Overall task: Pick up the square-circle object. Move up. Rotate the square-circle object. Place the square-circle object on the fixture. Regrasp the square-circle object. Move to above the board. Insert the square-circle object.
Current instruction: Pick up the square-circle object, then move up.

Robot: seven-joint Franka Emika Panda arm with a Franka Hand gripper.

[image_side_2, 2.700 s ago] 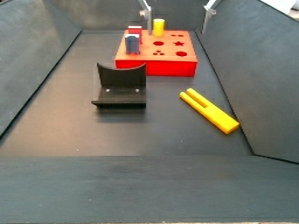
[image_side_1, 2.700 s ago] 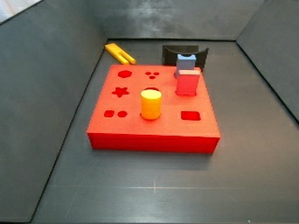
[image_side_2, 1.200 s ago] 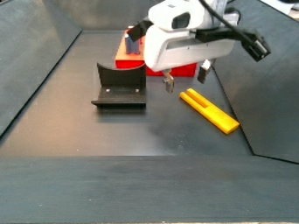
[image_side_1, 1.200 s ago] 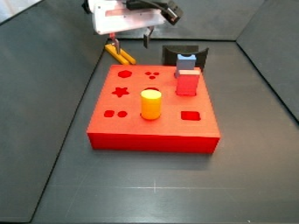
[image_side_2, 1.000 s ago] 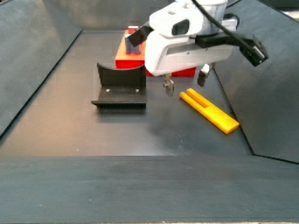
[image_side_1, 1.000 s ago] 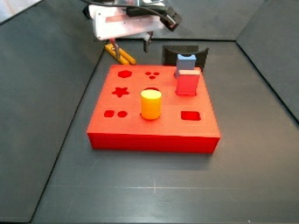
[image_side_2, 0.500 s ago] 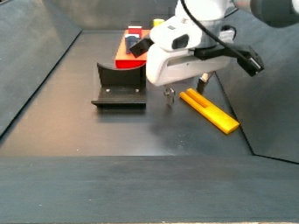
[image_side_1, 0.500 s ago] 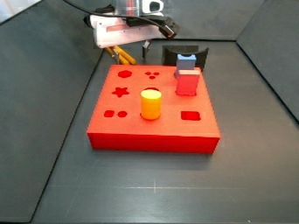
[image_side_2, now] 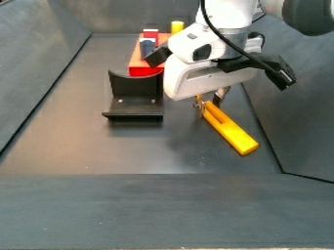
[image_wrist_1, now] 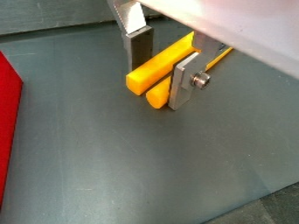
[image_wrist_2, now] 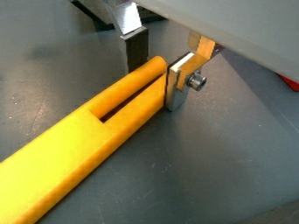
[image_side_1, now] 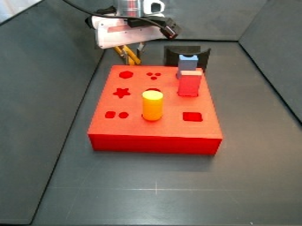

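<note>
Claw (image_wrist_1: 158, 74) down on the yellow bar (image_side_2: 228, 127), jaws astride one end

In both wrist views the silver fingers (image_wrist_2: 179, 81) flank the bar (image_wrist_2: 93, 137) end, about touching it; can't tell if it's clamped. Bar lies flat on the dark floor (image_side_2: 144, 146), centre-right in a side view, right of the black bracket (image_side_2: 133, 98). Red board (image_side_1: 156, 113) sits mid-frame carrying a stubby yellow cylinder (image_side_1: 153, 105), a red block (image_side_1: 189, 83) and a blue-grey piece (image_side_1: 188, 62)
</note>
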